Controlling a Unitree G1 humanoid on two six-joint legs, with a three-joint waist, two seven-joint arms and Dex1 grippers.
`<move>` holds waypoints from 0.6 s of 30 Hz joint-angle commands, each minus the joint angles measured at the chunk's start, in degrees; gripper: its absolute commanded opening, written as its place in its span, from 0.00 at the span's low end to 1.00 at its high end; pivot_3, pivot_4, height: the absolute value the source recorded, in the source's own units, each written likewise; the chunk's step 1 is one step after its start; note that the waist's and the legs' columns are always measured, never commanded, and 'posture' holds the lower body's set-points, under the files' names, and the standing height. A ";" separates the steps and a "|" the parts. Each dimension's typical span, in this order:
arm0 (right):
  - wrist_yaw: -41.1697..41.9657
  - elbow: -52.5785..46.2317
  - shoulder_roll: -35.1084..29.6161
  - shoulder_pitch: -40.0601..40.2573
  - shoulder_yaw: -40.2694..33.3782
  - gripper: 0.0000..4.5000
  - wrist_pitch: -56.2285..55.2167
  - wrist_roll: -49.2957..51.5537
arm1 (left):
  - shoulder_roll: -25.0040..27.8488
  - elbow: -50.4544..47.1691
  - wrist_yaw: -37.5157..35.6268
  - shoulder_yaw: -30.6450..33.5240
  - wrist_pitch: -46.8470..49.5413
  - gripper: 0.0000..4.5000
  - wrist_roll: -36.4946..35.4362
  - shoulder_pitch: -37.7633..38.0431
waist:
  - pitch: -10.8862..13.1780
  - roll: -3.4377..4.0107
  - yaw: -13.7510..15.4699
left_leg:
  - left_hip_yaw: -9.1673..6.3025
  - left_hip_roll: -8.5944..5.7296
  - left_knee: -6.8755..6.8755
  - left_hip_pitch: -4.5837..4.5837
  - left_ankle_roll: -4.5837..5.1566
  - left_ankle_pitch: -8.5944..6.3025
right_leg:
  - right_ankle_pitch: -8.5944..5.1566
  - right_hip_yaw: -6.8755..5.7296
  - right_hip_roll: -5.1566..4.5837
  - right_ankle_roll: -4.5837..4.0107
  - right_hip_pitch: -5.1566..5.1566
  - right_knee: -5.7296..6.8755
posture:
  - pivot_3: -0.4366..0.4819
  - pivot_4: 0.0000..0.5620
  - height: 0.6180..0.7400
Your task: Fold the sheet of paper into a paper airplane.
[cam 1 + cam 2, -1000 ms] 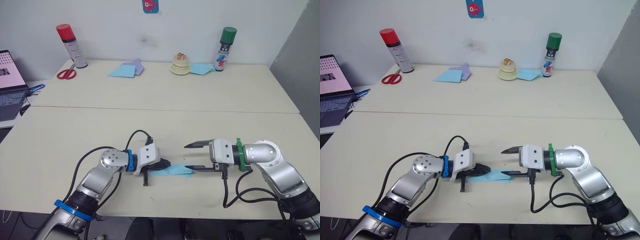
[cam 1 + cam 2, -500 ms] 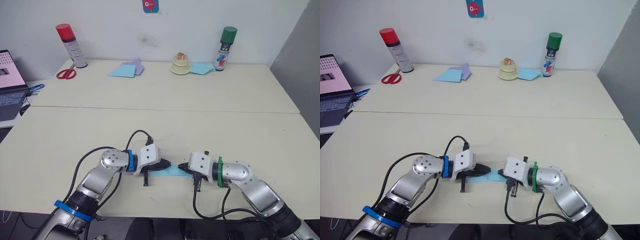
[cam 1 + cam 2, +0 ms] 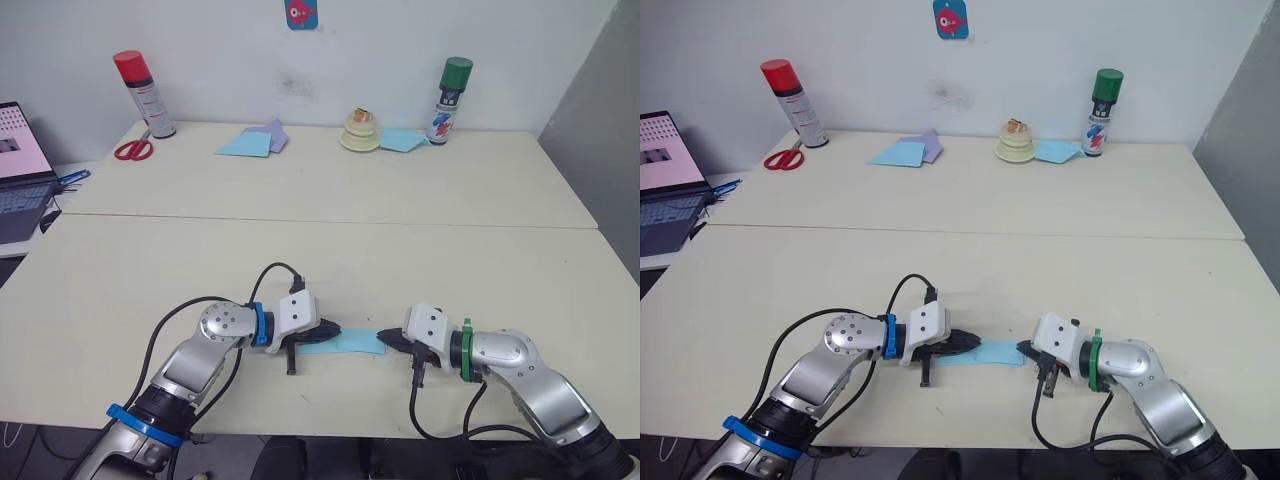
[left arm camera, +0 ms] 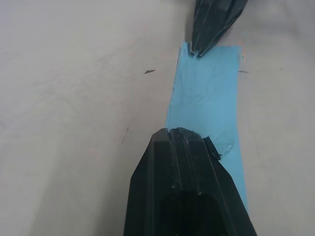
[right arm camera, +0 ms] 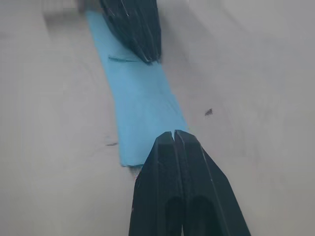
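The sheet of paper (image 3: 342, 342), already folded down to a narrow light-blue strip, lay flat on the table (image 3: 330, 250) directly between the two grippers. The left gripper (image 3: 328, 329) had its black fingers pressed together on one end of the strip; the right gripper (image 3: 391, 340) was likewise pinched shut with its tips at the opposite end, touching or just over the edge. Whether either pair actually clamped a layer or only pressed down on it could not be told.

As a judgement, the paper looked very light and limp, several thin layers that would spring open along fresh creases, slide easily on the smooth table and tear or crumple under a hard pull. A small ragged nick showed beside the left gripper's tip in the left wrist view. The safest hold seemed to be at the ends, on the layered edge, with one gripper pinning while the other lifted a flap.

Well beyond both grippers stood a green-capped spray can (image 3: 446, 88) and a red-capped spray can (image 3: 137, 93); their labels carried print too small to read. A picture card on the wall (image 3: 301, 13) was equally illegible.
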 commanded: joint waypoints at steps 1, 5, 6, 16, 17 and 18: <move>0.75 -2.53 -0.42 -1.36 -2.08 0.01 -3.00 1.17 | 0.80 3.33 -1.17 -2.63 2.15 0.00 2.42 2.19 | 0.02 -0.01 0.03 | -0.01 -0.01 0.00 -0.01 0.00 0.00 | 0.00 -0.02 0.00 0.00 0.00 0.00 | 0.48 0.27 0.91; 1.47 0.44 -0.73 -3.70 2.50 0.01 -0.78 -2.38 | 0.82 3.37 -1.28 -2.58 2.14 0.00 2.40 2.06 | 0.02 -0.01 0.02 | 0.01 -0.01 0.00 -0.01 0.00 0.00 | 0.00 0.00 -0.01 0.00 0.00 -0.01 | 0.48 0.27 0.91; 1.64 1.06 -0.78 -4.06 3.25 0.01 -0.62 -3.07 | 0.82 3.38 -1.29 -2.57 2.13 0.00 2.43 2.04 | 0.02 -0.01 0.04 | 0.02 -0.01 0.00 -0.01 0.00 0.00 | 0.00 0.00 0.00 0.00 -0.01 -0.01 | 0.48 0.27 0.91; 3.01 9.07 -2.61 -5.06 7.88 0.01 0.94 -8.22 | 4.92 -0.20 -2.45 2.21 2.58 0.00 -0.40 5.81 | -0.02 -0.04 -0.22 | 0.01 0.06 -0.04 0.03 0.00 0.00 | -0.01 0.00 0.04 -0.02 -0.02 0.01 | 0.48 0.27 0.91; 3.03 8.83 -2.77 -4.82 7.75 0.01 1.16 -8.07 | 6.02 -0.44 -2.76 2.93 2.48 0.00 -0.69 6.65 | -0.03 -0.02 -0.16 | 0.02 0.07 -0.08 0.06 0.00 0.00 | -0.04 0.00 0.04 -0.07 -0.02 0.01 | 0.48 0.27 0.91; 2.85 8.60 -2.77 -4.70 7.64 0.01 1.33 -7.99 | 7.29 -0.31 -3.08 3.83 2.10 0.00 -1.08 7.66 | -0.06 0.01 -0.09 | 0.00 0.07 -0.11 0.08 0.00 0.00 | -0.05 -0.02 0.04 -0.09 0.00 0.01 | 0.48 0.27 0.91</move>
